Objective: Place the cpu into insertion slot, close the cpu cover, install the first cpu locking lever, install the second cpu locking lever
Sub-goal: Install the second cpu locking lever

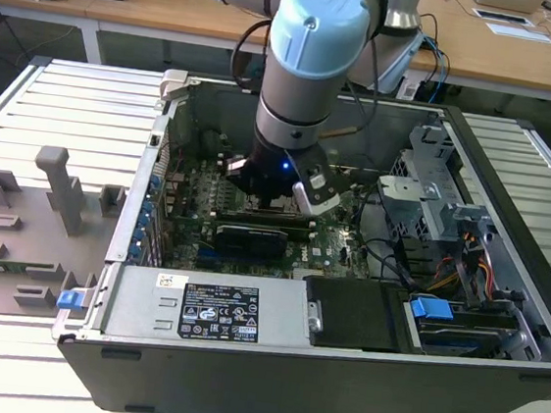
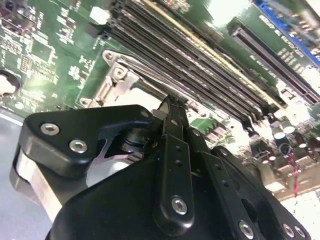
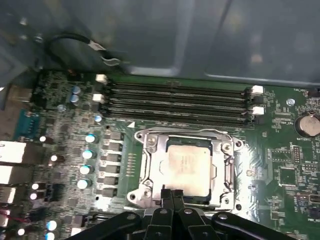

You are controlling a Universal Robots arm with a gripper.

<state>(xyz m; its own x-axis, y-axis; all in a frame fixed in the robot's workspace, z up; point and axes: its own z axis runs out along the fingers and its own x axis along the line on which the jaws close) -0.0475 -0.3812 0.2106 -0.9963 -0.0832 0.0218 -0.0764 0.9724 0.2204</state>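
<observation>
Your claw (image 3: 172, 196), fingers pressed together and holding nothing, is touching the cover (image 3: 150, 165) edge; the cpu (image 3: 189, 163) is sitting inside.

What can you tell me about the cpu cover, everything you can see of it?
The cpu cover is a thin silver metal frame with a big square window. In the first wrist view it lies flat and closed over the insertion slot, and the cpu shows pale and shiny through the window. The gripper sits at its near edge.
</observation>
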